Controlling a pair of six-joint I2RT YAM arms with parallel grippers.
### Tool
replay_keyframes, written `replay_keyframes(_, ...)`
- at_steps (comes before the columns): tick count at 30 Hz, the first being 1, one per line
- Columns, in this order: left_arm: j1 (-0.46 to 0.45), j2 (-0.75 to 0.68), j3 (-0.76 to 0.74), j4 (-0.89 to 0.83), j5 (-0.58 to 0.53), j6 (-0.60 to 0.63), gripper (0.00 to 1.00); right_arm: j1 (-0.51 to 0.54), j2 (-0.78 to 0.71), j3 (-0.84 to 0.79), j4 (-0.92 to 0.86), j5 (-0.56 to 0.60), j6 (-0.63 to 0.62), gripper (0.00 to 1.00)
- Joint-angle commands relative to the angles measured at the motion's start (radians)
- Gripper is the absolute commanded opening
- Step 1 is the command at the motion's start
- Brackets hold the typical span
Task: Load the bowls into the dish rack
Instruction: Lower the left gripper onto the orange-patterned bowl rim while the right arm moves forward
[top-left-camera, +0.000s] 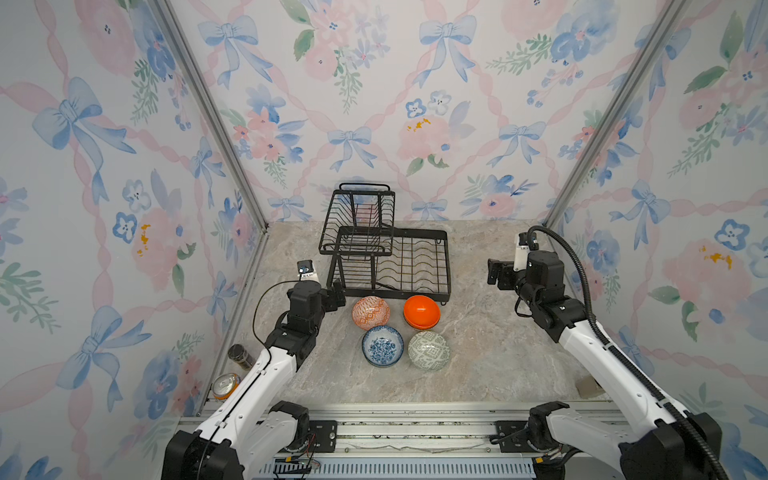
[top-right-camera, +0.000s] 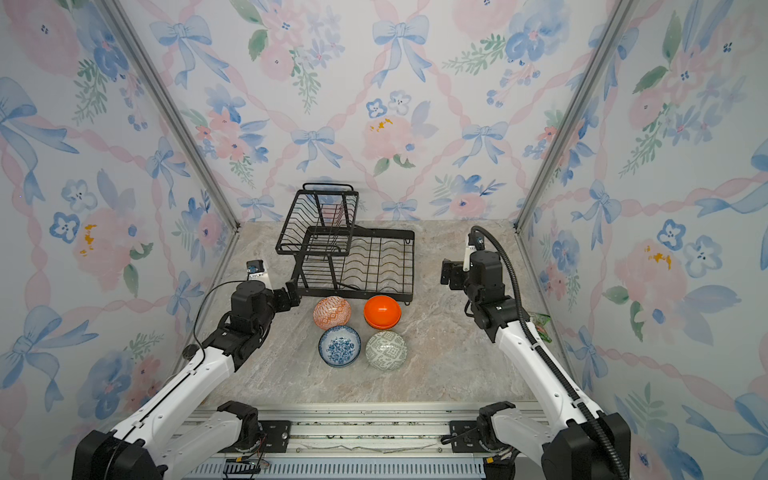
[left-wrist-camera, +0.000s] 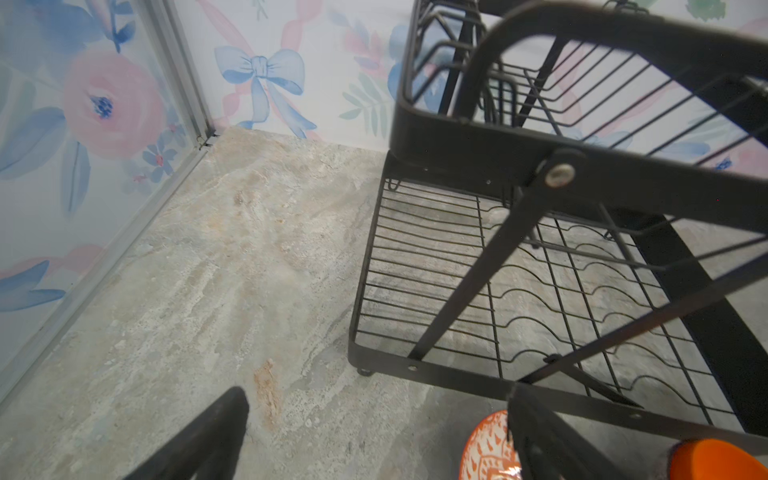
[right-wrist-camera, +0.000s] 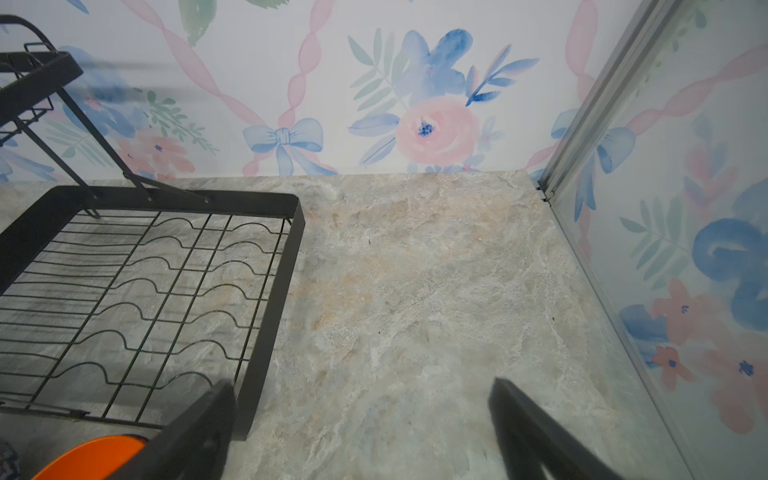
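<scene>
Four small round bowls sat close together in a square on the grey marble-look table (top-left-camera: 478, 374), just in front of the black wire dish rack (top-left-camera: 407, 296). The red-orange-and-white patterned bowl (top-left-camera: 370, 312) and the plain orange bowl (top-left-camera: 421, 311) made the back row, nearest the rack. The blue flowery bowl (top-left-camera: 382, 345) and the grey-green bowl with square shapes (top-left-camera: 429, 351) made the front row. (No bowl was in the rack yet.) The smaller raised basket (top-left-camera: 357, 250) stood over the left part of the rack. The left gripper (top-left-camera: 338, 293) hung just beside the rack's front left corner, near the patterned bowl. Its fingers were wide apart and held nothing. The right gripper (top-left-camera: 494, 272) hung to the right of the rack, apart from it. Its fingers were spread wide too and held nothing.
</scene>
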Motion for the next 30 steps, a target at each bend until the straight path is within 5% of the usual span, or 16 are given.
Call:
replay_keyframes(1,-0.038,-0.011,0.027,-0.141,0.008,-0.033,0.98,0.006,0.036,0.063,-0.181,-0.048,0.014,0.97)
replay_keyframes(15,-0.14,0.179,0.061,-0.244,0.073,-0.029,0.97,0.006,0.157,0.141,-0.278,-0.106,0.03,0.97)
replay_keyframes(30,-0.145,0.392,0.108,-0.163,0.207,-0.022,0.75,0.006,0.16,0.141,-0.275,-0.115,0.033,0.97)
